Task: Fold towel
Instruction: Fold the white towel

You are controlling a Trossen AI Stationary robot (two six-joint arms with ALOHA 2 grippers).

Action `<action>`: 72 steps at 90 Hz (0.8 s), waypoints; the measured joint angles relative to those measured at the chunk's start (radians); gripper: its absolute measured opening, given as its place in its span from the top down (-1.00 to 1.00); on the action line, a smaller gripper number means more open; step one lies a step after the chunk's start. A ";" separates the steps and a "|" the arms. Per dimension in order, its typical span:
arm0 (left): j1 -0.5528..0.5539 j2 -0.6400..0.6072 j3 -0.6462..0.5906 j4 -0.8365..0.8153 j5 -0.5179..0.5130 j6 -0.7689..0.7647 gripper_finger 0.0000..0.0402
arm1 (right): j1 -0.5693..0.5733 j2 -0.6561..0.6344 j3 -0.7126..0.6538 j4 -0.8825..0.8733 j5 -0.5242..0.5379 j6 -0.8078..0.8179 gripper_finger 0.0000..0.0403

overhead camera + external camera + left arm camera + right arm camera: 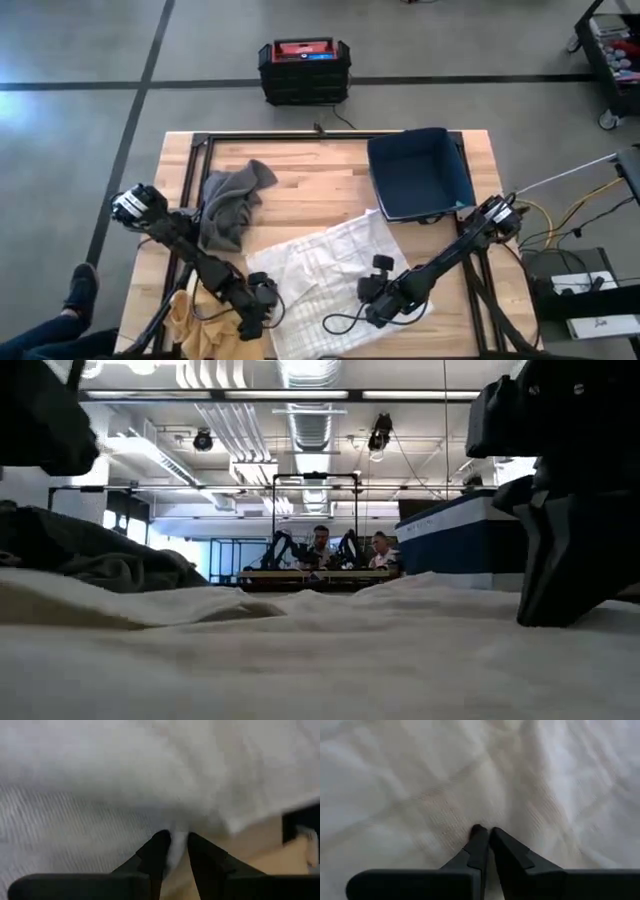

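A white towel (330, 275) lies spread and wrinkled on the near middle of the wooden table; it also fills the left wrist view (150, 780) and the right wrist view (485, 775). My left gripper (262, 300) is at the towel's near left edge, shut on it. My right gripper (375, 300) is over the towel's near right part, its fingers shut on the cloth. My left gripper pinches a small fold of the towel's left edge (176, 851) between its two fingertips, coming in low from the table's left. The rest of the towel lies slack on the table. My right gripper has its shut fingertips (479, 834) on the towel's upper surface (470, 817), slanting down from the right. Creases run toward the tips. The tips hide how much cloth they hold.
A grey cloth (230, 205) lies crumpled at the far left and a yellow cloth (195, 320) at the near left corner. A blue bin (420, 175) stands at the far right. A black cable (345, 322) loops over the towel's near edge.
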 joint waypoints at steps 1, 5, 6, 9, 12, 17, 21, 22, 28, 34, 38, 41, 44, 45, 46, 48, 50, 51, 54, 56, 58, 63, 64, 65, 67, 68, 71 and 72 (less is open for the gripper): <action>-0.002 -0.004 0.000 -0.006 0.003 0.000 0.63 | 0.000 -0.002 0.000 -0.010 -0.002 0.001 0.91; -0.012 -0.020 -0.001 -0.040 0.017 -0.008 0.63 | 0.000 -0.006 -0.003 -0.044 -0.005 0.002 0.91; -0.014 -0.024 -0.002 -0.050 0.019 -0.011 0.63 | 0.000 -0.006 -0.003 -0.047 -0.004 0.003 0.91; -0.021 -0.039 -0.003 -0.076 0.026 -0.019 0.63 | 0.000 -0.008 -0.003 -0.052 -0.001 0.004 0.91; -0.025 -0.056 -0.006 -0.099 0.033 -0.026 0.63 | -0.001 -0.009 -0.003 -0.049 -0.002 0.004 0.91; -0.027 -0.087 -0.009 -0.127 0.042 -0.047 0.63 | -0.002 -0.010 0.002 -0.054 -0.006 0.003 0.91; -0.029 -0.113 -0.010 -0.130 0.027 -0.059 0.63 | -0.003 -0.010 0.005 -0.061 -0.009 0.001 0.91; -0.030 -0.119 -0.010 -0.129 0.019 -0.062 0.63 | -0.003 -0.010 0.006 -0.062 -0.009 0.001 0.91; -0.030 -0.160 -0.002 -0.113 -0.051 -0.066 0.63 | -0.008 -0.010 0.015 -0.059 -0.012 -0.006 0.91; -0.029 -0.182 0.002 -0.099 -0.150 -0.051 0.63 | -0.012 -0.010 0.022 -0.050 -0.017 -0.017 0.91; -0.028 -0.181 0.001 -0.104 -0.196 -0.039 0.63 | -0.014 -0.010 0.026 -0.033 -0.017 -0.030 0.91; -0.027 -0.179 -0.002 -0.108 -0.222 -0.031 0.63 | -0.016 -0.009 0.030 -0.018 -0.017 -0.049 0.91; -0.027 -0.177 -0.004 -0.111 -0.246 -0.022 0.63 | -0.016 -0.009 0.032 0.004 -0.017 -0.071 0.91; -0.026 -0.175 -0.004 -0.111 -0.255 -0.021 0.63 | -0.016 -0.009 0.032 0.015 -0.017 -0.076 0.91; -0.024 -0.173 -0.004 -0.109 -0.263 -0.019 0.63 | -0.016 -0.009 0.032 0.026 -0.017 -0.082 0.91; -0.021 -0.167 -0.004 -0.103 -0.278 -0.017 0.63 | -0.016 -0.009 0.033 0.048 -0.017 -0.100 0.91; -0.016 -0.163 -0.003 -0.097 -0.289 -0.016 0.63 | -0.016 -0.009 0.033 0.073 -0.017 -0.114 0.91; -0.015 -0.160 -0.004 -0.097 -0.296 -0.015 0.63 | -0.016 -0.009 0.033 0.084 -0.016 -0.122 0.91; -0.009 -0.155 -0.007 -0.100 -0.310 -0.014 0.63 | -0.019 -0.009 0.033 0.118 -0.014 -0.146 0.91; -0.003 -0.151 -0.008 -0.106 -0.315 -0.014 0.63 | -0.020 -0.009 0.033 0.139 -0.014 -0.164 0.91; 0.004 -0.148 -0.009 -0.109 -0.317 -0.014 0.63 | -0.020 -0.009 0.033 0.155 -0.014 -0.180 0.91; 0.017 -0.148 -0.001 -0.112 -0.318 -0.021 0.63 | -0.022 -0.009 0.035 0.175 -0.015 -0.203 0.91; 0.019 -0.150 0.002 -0.113 -0.318 -0.023 0.63 | -0.022 -0.009 0.035 0.175 -0.014 -0.206 0.91; 0.021 -0.152 0.005 -0.112 -0.317 -0.024 0.63 | -0.023 -0.009 0.035 0.174 -0.014 -0.208 0.91; 0.025 -0.158 0.014 -0.110 -0.315 -0.024 0.63 | -0.026 -0.010 0.035 0.169 -0.014 -0.208 0.91; 0.027 -0.161 0.019 -0.110 -0.315 -0.024 0.63 | -0.027 -0.011 0.035 0.166 -0.014 -0.209 0.91; 0.032 -0.170 0.036 -0.107 -0.316 -0.019 0.63 | -0.028 -0.014 0.035 0.158 -0.014 -0.209 0.91; 0.033 -0.172 0.043 -0.107 -0.318 -0.017 0.63 | -0.028 -0.015 0.035 0.154 -0.014 -0.209 0.91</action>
